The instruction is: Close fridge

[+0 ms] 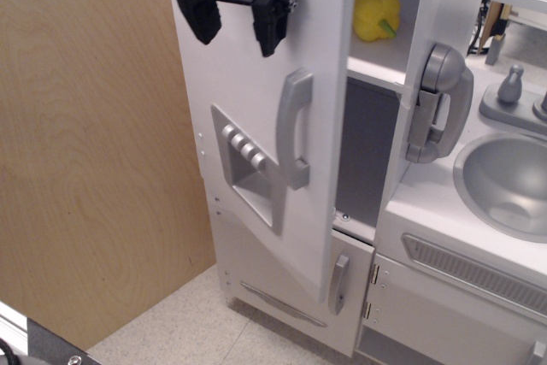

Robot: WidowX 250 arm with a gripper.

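Note:
The tall white toy fridge stands at the centre. Its large door (256, 91) is partly open, swung most of the way toward the cabinet, with a narrow gap left at its right edge. The door bears a vertical grey handle (293, 130) and a grey four-button dispenser recess (248, 164). My black gripper (238, 21) is open, its two fingers (270, 27) spread against the door's upper outer face, above the handle. A yellow toy pepper (377, 11) shows on the shelf inside.
A grey toy telephone (438, 104) hangs on the fridge's right side. A smaller lower door (342, 292) with a short grey handle sits below. A grey sink (504, 185) and tap (513, 91) are at the right. A wooden wall panel (94, 151) stands at the left.

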